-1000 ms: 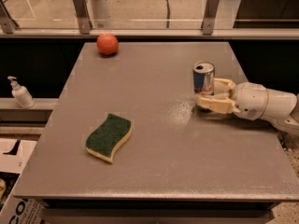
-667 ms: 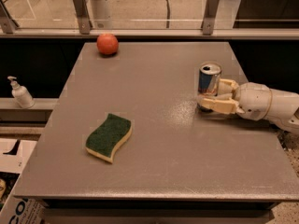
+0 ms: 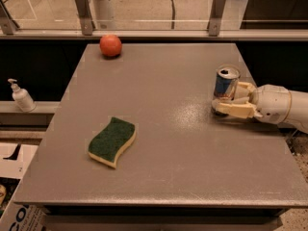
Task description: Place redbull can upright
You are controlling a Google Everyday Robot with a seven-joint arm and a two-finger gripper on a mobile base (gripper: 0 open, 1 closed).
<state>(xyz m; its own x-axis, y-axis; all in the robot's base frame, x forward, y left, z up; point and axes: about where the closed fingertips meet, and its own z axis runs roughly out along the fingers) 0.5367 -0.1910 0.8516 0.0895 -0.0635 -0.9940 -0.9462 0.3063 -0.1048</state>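
One redbull can, axis vertical, grasped by end effector near table's right edge.

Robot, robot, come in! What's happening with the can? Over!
Gripper at right side of table, shut on redbull can. Can upright. Green sponge and red ball well clear.

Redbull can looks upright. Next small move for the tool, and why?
Probably open the tool slowly, then back off to the right. The redbull can is upright near the right edge of the table, with the tool shut around its lower half. The tool hides the can's base, so seating is unconfirmed, hence slowly.
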